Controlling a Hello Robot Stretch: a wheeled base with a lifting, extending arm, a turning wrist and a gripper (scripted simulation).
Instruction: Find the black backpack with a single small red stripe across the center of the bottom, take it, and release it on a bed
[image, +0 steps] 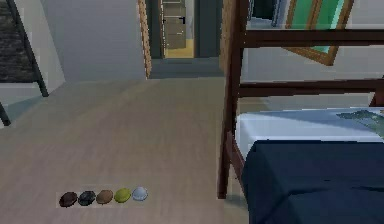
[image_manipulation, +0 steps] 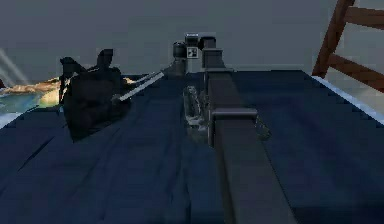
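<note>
Near bed (image_manipulation: 300, 110) left edge: backpack (image_manipulation: 92, 97) lies on cover (apparently the release spot).
Gripper (image_manipulation: 140, 88): at backpack; hold cannot be told.

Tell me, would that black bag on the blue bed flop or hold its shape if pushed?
Probably floppy: the black backpack looks lumpy and slumped, with loose straps sticking up from its top. It likely wouldn't roll, since it seems to sit broad on the blue bed cover, though it could sag sideways. Its weight can't be judged.
</note>
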